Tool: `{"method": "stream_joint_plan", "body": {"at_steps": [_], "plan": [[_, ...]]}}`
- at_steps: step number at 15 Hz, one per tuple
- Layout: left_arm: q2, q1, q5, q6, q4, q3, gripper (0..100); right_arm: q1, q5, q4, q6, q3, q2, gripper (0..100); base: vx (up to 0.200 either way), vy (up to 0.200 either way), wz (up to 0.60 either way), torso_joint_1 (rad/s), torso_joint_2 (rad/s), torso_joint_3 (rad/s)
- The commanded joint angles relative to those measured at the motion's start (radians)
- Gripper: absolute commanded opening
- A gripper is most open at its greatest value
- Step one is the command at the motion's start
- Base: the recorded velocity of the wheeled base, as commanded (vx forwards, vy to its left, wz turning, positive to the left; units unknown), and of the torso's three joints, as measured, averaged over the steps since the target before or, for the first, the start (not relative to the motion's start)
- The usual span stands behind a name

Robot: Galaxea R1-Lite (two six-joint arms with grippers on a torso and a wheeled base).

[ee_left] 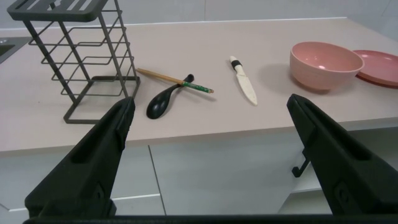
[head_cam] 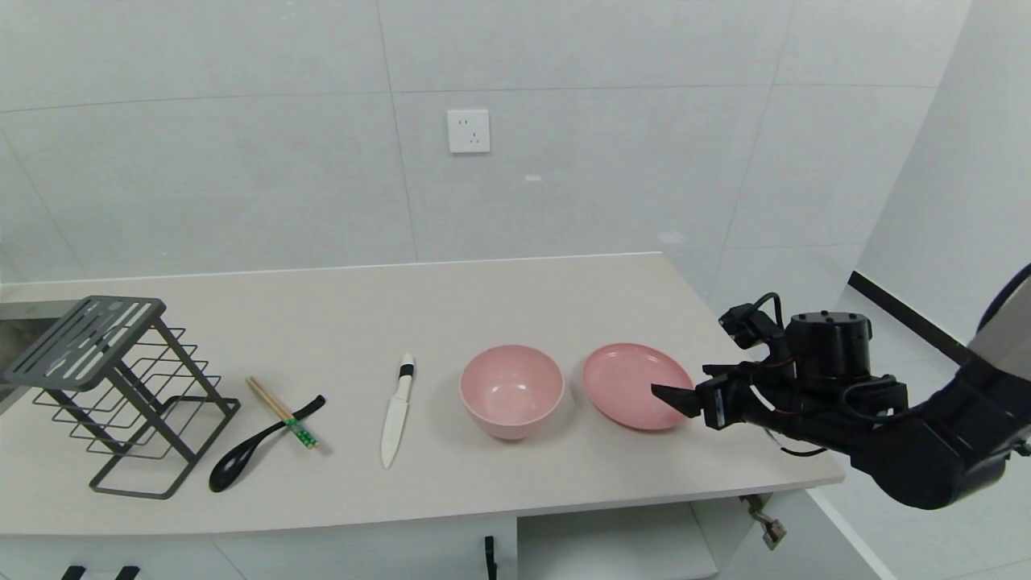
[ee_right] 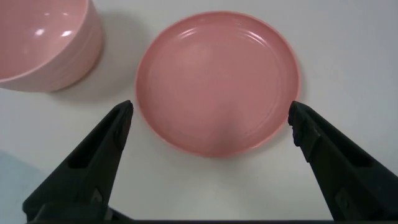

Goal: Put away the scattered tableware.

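A pink plate (head_cam: 636, 385) (ee_right: 217, 81) lies flat at the right end of the counter, with a pink bowl (head_cam: 511, 391) (ee_right: 43, 43) just left of it. My right gripper (head_cam: 672, 397) (ee_right: 211, 112) hovers open over the plate's near right rim, with nothing between its fingers. Further left lie a white knife (head_cam: 397, 411) (ee_left: 244, 79), then chopsticks (head_cam: 282, 412) (ee_left: 174, 79) crossing a black spoon (head_cam: 258, 447) (ee_left: 165, 102). A dark wire rack (head_cam: 113, 387) (ee_left: 81, 62) stands at the far left. My left gripper (ee_left: 211, 102) is open and empty, held in front of the counter's front edge.
The beige counter (head_cam: 483, 306) ends just right of the plate, with open floor beyond. A tiled wall with a socket (head_cam: 468, 130) stands behind it. White cabinet fronts (ee_left: 211, 168) sit below the front edge. A sink edge (head_cam: 16, 310) shows at the far left.
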Motion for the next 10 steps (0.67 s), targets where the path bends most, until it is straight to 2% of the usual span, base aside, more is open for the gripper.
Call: {"method": "stream_joint_plan", "body": {"at_steps": [1,6,10], "plan": [[0.001,0.000,0.001,0.000,0.000,0.000,100,-0.014,-0.005,0.000,-0.002,-0.025,0.051,100,0.000,0.000,0.00,0.000,0.00,0.000],[0.001,0.000,-0.001,0.003,0.000,0.000,100,-0.065,-0.031,0.001,0.000,-0.146,0.154,100,0.000,0.000,0.00,0.000,0.00,0.000],[0.001,0.000,-0.001,0.004,0.000,0.000,100,-0.072,-0.060,0.000,0.010,-0.237,0.240,100,0.000,0.000,0.00,0.000,0.00,0.000]]}}
